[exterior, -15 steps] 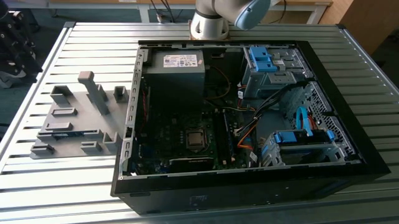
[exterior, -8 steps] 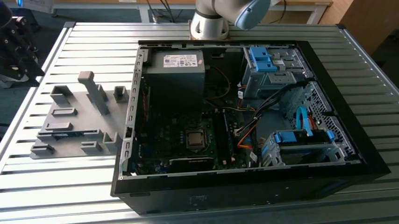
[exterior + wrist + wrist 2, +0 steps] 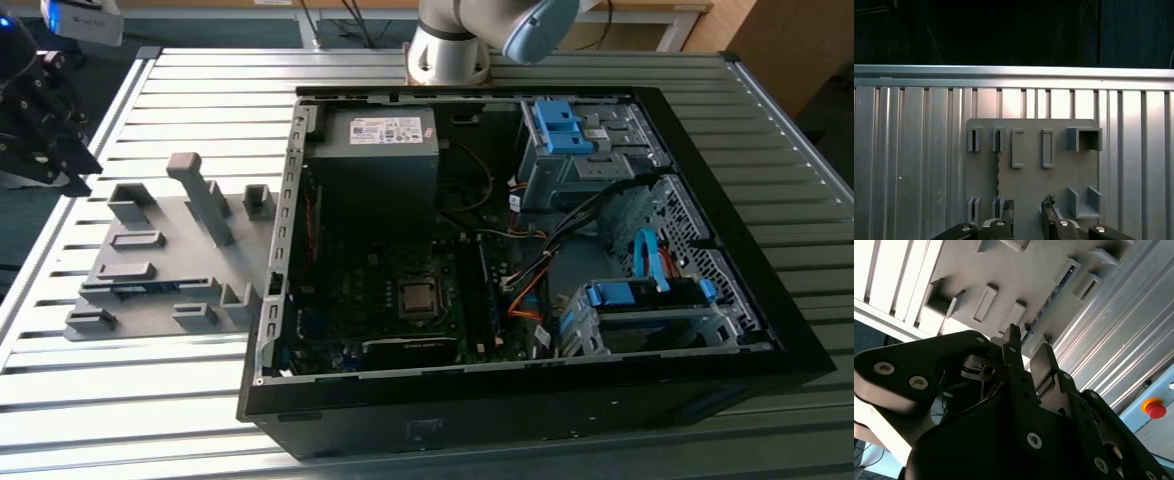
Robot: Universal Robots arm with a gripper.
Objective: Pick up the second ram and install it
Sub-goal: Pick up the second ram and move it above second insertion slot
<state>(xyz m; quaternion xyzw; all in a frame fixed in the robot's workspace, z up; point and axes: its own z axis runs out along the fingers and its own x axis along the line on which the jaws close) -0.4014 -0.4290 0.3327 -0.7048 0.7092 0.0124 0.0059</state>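
Hovering above the grey holder plate (image 3: 1054, 185), I'm running the gripper (image 3: 1027, 205) parted, empty; the second ram (image 3: 998, 170) looks light, stiff, fragile, best pinched mid-length.

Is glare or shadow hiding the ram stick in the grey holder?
First wrist view: glare on the ribbed aluminium table beyond the grey plastic holder plate; the thin edge-on ram stick reads as a dark line. Second wrist view: the black end effector is shadowed. Exterior view: the black computer case is dim inside.
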